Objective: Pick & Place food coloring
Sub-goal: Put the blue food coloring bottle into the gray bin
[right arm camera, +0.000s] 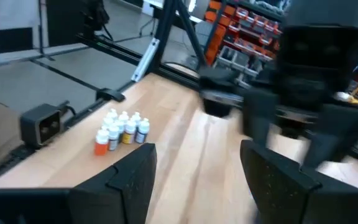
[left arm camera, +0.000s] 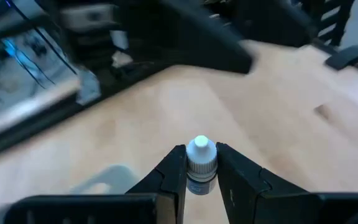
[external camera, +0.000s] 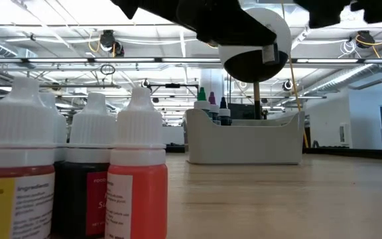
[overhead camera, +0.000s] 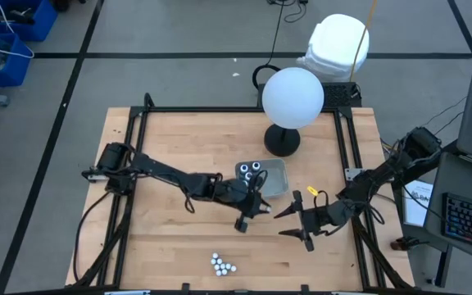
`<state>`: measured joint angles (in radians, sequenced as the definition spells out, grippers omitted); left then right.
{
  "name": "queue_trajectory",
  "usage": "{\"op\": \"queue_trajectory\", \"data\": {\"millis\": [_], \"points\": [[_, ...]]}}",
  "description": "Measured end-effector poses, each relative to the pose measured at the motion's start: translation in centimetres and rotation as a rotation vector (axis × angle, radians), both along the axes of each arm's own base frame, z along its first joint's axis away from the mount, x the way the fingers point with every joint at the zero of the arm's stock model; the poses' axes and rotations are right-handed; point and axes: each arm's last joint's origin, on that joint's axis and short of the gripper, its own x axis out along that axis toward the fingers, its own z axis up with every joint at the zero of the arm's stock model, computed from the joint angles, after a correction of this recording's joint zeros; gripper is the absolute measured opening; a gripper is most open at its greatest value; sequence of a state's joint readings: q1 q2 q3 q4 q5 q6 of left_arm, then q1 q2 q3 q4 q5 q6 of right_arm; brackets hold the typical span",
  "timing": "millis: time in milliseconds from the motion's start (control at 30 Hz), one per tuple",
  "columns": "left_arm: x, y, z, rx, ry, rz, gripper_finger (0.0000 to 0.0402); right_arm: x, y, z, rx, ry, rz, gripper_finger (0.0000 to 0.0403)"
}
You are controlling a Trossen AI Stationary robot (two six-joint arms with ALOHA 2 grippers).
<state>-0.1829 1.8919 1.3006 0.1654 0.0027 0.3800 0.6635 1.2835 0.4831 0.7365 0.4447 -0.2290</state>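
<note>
My left gripper (left arm camera: 201,168) is shut on one little food coloring bottle (left arm camera: 201,158) with a white cap. In the high view this gripper (overhead camera: 252,209) hangs over the table's middle, just in front of the clear grey tray (overhead camera: 275,179). Several dark round bottles (overhead camera: 252,169) stand in the tray's left end. Several white-capped bottles (overhead camera: 224,264) stand in a cluster on their bases near the front edge, also seen as a cluster (right arm camera: 122,132) in the right wrist view. My right gripper (overhead camera: 288,224) is open over the table's right part, with nothing between its fingers. My left gripper pinches the bottle's neck and upper body (left arm camera: 199,175), just under the white cap, between its two fingers. The fingers come from the table's left side, slanting a little downward. The bottle stands upright with its cap up, lifted clear of the table. The fingers hide its lower part.
A lamp with a white globe (overhead camera: 293,97) and a black round foot (overhead camera: 281,141) stands at the back, right behind the tray. Black frame rails (overhead camera: 220,109) run along the table's edges. Bare wood lies at the front right and the left.
</note>
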Motion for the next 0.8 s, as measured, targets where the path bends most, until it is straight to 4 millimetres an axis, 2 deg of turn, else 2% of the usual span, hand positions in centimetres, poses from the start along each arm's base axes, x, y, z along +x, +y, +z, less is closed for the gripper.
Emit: {"op": "queue_trajectory", "data": {"millis": [167, 333, 433, 533, 600, 667, 800], "points": [[-1.1, 4.1, 2.8, 0.105, -0.021, -0.081, 0.0080, -0.7, 0.6, 0.4, 0.010, -0.012, 0.037, 0.0224], [-2.7, 9.6, 5.6, 0.010, -0.055, -0.150, 0.0080, -0.8, 0.8, 0.3, -0.017, -0.012, 0.048, 0.0224], [-3.0, 12.4, 5.9, -0.084, -0.073, -0.137, 0.0080, -0.7, 0.6, 0.2, -0.031, -0.002, 0.035, 0.0224], [-3.1, 14.3, 5.9, -0.162, -0.065, -0.051, 0.0075, -0.6, 0.4, 0.1, -0.037, -0.002, -0.005, 0.0224], [-3.1, 14.6, 5.9, -0.219, -0.054, 0.009, 0.0068, -0.5, 0.2, 0.1, -0.045, -0.001, -0.049, 0.0224], [-3.0, 14.1, 5.6, -0.270, -0.020, 0.056, 0.0066, -0.5, 0.0, 0.1, -0.054, -0.006, -0.115, 0.0224], [-2.7, 10.8, 5.1, -0.264, 0.044, 0.093, 0.0066, -0.6, -0.4, -0.3, -0.100, 0.018, -0.236, 0.0224]]}}
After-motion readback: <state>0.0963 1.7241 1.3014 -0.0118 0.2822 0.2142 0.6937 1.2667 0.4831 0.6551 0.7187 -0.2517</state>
